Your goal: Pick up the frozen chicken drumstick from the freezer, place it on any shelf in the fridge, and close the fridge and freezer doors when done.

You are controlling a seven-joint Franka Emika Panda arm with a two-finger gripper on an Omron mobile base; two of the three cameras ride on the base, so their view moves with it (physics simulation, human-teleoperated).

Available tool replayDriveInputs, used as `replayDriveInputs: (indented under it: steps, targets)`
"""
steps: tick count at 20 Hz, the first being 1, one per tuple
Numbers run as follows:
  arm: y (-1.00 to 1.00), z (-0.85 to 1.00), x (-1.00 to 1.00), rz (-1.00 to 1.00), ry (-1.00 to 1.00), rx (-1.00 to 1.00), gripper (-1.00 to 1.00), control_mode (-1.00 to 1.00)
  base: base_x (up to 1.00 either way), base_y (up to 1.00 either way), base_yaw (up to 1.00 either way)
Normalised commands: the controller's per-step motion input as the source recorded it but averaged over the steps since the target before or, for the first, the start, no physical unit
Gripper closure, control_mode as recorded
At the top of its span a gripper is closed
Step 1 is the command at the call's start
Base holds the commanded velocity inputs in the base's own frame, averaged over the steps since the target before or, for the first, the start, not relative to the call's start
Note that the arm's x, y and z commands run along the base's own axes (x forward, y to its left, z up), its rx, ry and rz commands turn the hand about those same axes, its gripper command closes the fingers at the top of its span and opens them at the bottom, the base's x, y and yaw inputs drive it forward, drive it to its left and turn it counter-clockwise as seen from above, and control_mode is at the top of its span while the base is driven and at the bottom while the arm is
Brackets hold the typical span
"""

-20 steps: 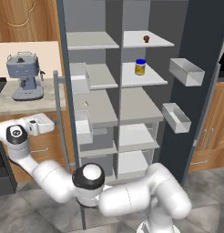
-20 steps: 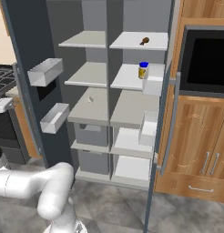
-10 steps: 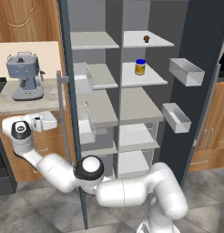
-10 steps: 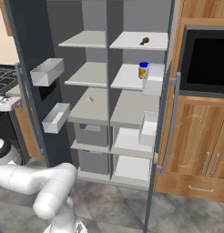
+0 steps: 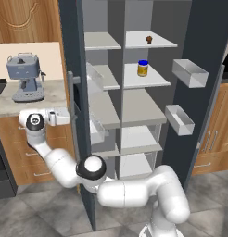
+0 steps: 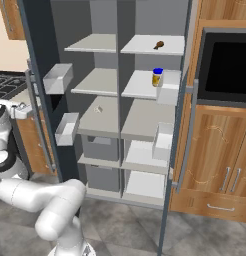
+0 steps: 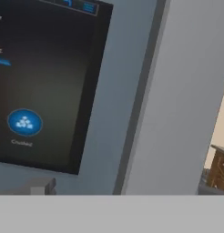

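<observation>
Dark brown, the frozen chicken drumstick [image 5: 149, 40] lies at about one o'clock on the fridge's [image 5: 148, 92] top shelf [image 5: 157, 43], above the yellow jar [image 5: 142, 68], while the gripper [image 5: 65, 116], jaws spread wide and empty, sits at nine o'clock against the open freezer door [image 5: 72, 83].

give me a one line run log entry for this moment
drumstick: top fridge shelf | both doors: open | gripper: open, at freezer door outer face
</observation>
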Motion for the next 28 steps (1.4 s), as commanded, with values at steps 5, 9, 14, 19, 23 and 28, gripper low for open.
replayDriveInputs:
  steps: [5,9,14,19,23,28]
  targets:
    - [-0.83,-0.01,0.56,0.01,-0.01,0.00,-1.00,-1.00,0.00,0.00,0.00]
    - [-0.79,-0.01,0.68,0.04,-0.06,0.00,-1.00,-1.00,0.00,0.00,0.00]
    - [-0.87,-0.03,0.86,0.11,-0.08,0.00,-1.00,-1.00,0.00,0.00,0.00]
    - [-0.90,-0.01,1.00,0.15,-0.05,0.00,-1.00,-1.00,0.00,0.00,0.00]
    - [-0.86,0.00,1.00,0.12,0.00,0.00,-1.00,-1.00,0.00,0.00,0.00]
    - [-0.47,0.00,0.85,0.13,0.00,0.00,-1.00,-1.00,0.00,0.00,0.00]
